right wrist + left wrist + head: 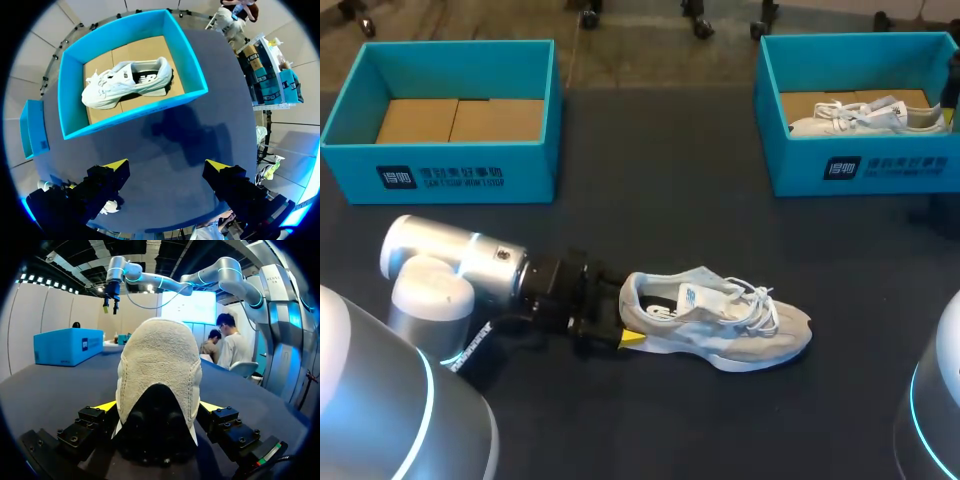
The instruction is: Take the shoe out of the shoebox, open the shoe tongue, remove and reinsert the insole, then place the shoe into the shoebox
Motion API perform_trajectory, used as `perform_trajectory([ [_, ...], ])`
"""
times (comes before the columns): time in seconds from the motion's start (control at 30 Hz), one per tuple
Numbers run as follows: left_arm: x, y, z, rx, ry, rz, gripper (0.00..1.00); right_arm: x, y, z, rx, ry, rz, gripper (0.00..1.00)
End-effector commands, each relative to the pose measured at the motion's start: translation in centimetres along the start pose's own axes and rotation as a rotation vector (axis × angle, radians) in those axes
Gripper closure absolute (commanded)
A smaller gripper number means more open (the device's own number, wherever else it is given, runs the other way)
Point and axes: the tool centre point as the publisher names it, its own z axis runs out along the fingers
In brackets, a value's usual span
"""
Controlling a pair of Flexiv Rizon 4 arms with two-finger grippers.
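A grey and white shoe [720,325] lies on its sole on the dark table, toe to the right, laces loose. My left gripper [620,325] is at its heel. In the left wrist view the heel [157,360] sits between the open fingers [106,406], one yellow tip on each side. A second, white shoe [865,115] lies in the right blue shoebox [860,165]. My right gripper [167,167] hangs open and empty high over the table, in front of that shoebox [135,117] and the white shoe [127,80]. The left wrist view shows it too, the right gripper [111,302].
An empty blue shoebox [440,175] with a cardboard floor stands at the back left. Bare table lies between the two boxes and in front of the grey shoe.
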Motion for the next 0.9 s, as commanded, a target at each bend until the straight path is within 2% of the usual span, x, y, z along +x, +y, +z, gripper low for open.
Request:
perform_trajectory([
  [0.03, -0.2, 0.3, 0.8, 0.004, 0.007, -0.001, 0.0, 0.0, 0.0, 0.0, 0.0, -0.002, 0.001, 0.0],
  [0.6, 0.0, 0.2, 2.5, 0.033, 0.018, -0.011, 0.0, 0.0, 0.0, 0.0, 0.0, -0.002, 0.001, 0.0],
  [0.63, 0.0, 0.2, 2.5, 0.034, 0.016, -0.01, 0.13, 0.0, 0.0, 0.0, 0.0, -0.002, 0.001, 0.0],
  [0.67, 0.0, 0.2, 2.6, 0.034, 0.015, -0.009, 0.77, 0.0, 0.0, 0.0, 0.0, -0.002, 0.001, 0.0],
  [0.7, 0.0, 0.2, 2.7, 0.034, 0.012, -0.008, 1.0, 0.0, 0.0, 0.0, 0.0, -0.002, 0.001, 0.0],
  [0.73, 0.0, 0.2, 2.7, 0.038, 0.011, -0.007, 0.65, 0.0, 0.0, 0.0, 0.0, -0.002, 0.001, 0.0],
  [0.77, 0.0, 0.2, 2.7, 0.042, 0.009, -0.005, 1.0, 0.0, 0.0, 0.0, 0.0, -0.002, 0.001, 0.0],
  [0.9, 0.2, 0.0, 2.5, 0.051, -0.002, 0.0, 1.0, 0.0, 0.0, 0.0, 0.0, -0.002, 0.001, 0.0],
])
